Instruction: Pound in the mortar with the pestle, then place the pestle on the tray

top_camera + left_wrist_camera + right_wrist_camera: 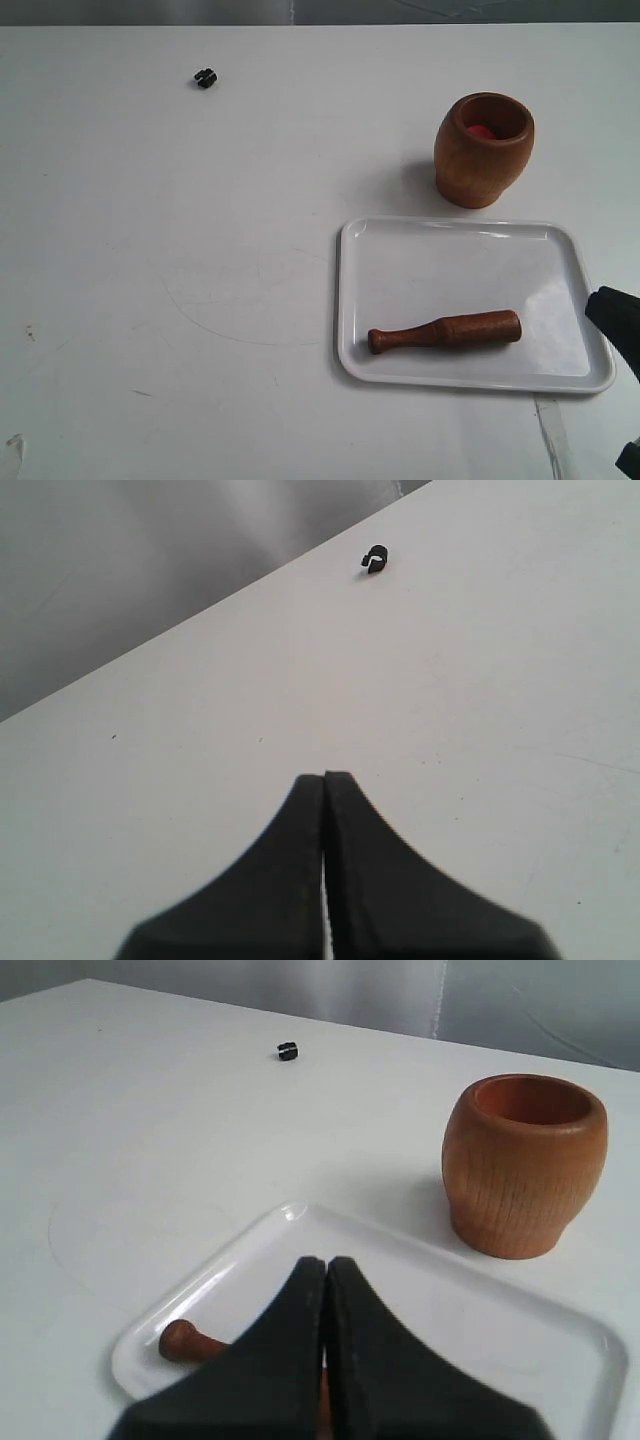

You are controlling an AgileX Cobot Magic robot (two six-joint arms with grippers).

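Note:
The brown wooden mortar [484,148] stands upright on the table behind the tray, with something red inside; the right wrist view shows the mortar [524,1163] too. The white tray [400,262] holds the reddish-brown pestle [446,331], which lies flat, knob to the left. In the right wrist view the tray [500,1310] sits under my right gripper [326,1263], which is shut and empty above the pestle [184,1341]; only its knob end shows. At the exterior view's right edge, a black part of the right arm [617,318] shows. My left gripper [325,777] is shut over bare table.
A tiny black object [205,78] lies at the far left of the white table [160,250]; it also shows as the black object [375,558] and the black object [288,1052]. The table's far edge runs behind it.

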